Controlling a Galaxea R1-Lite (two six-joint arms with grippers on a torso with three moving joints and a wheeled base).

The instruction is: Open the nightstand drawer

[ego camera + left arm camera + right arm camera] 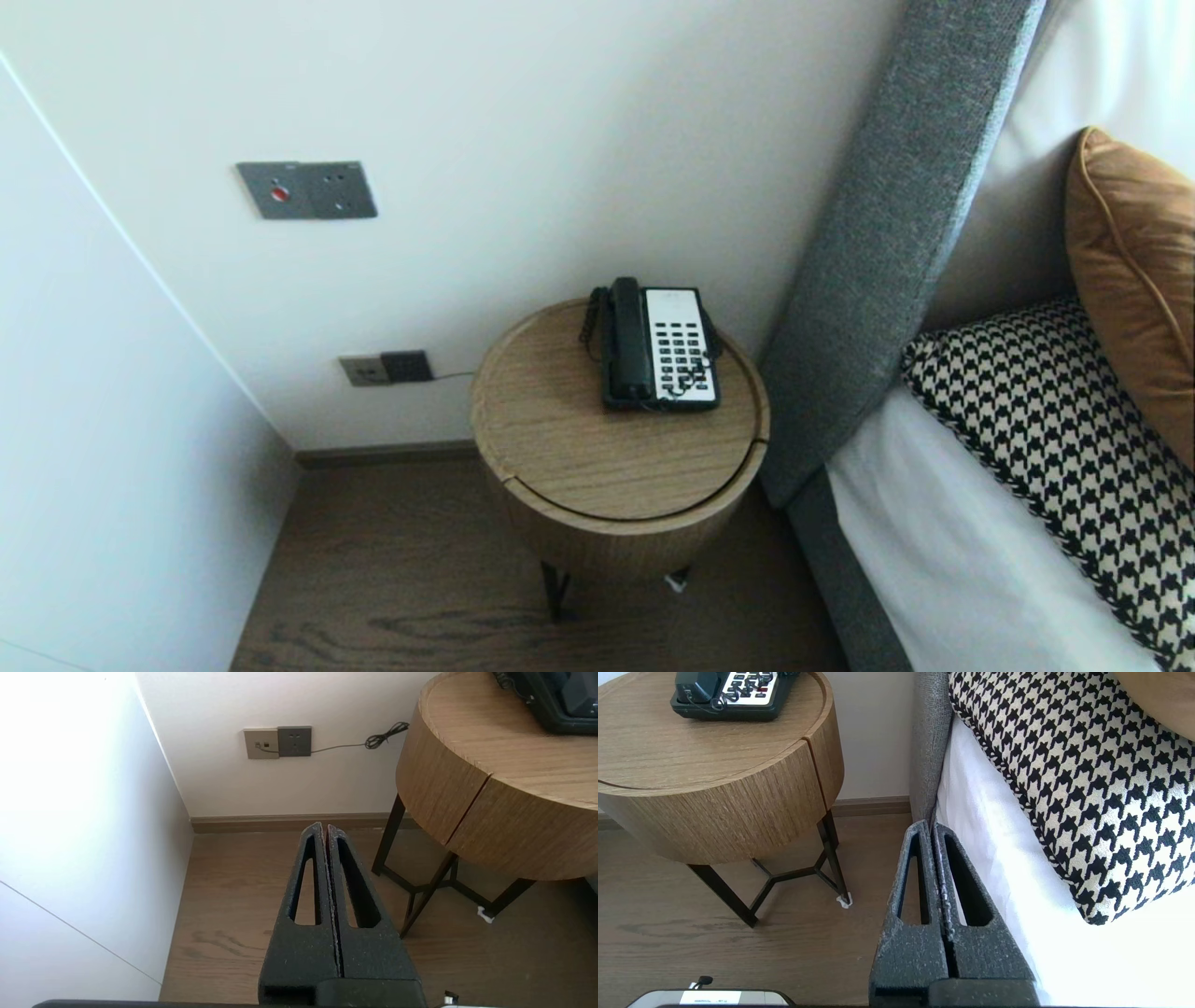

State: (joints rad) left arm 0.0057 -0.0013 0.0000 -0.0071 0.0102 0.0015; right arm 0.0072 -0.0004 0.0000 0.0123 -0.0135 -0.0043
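Note:
A black and white desk telephone (661,347) lies on a round wooden bedside table (560,448), its handset on the cradle at its left side. The phone (731,693) also shows at the far side of the table top (691,760) in the right wrist view. Neither arm appears in the head view. My left gripper (324,827) is shut and empty, hanging low over the wooden floor, left of the table (467,793). My right gripper (932,825) is shut and empty too, low beside the bed's edge (985,826), right of the table.
A grey upholstered headboard (896,233) and a bed with white sheet (943,551), a houndstooth pillow (1055,420) and a brown cushion (1134,280) stand right of the table. Wall sockets (385,369) with a thin cable and a switch panel (306,189) are on the wall. A white wall closes the left.

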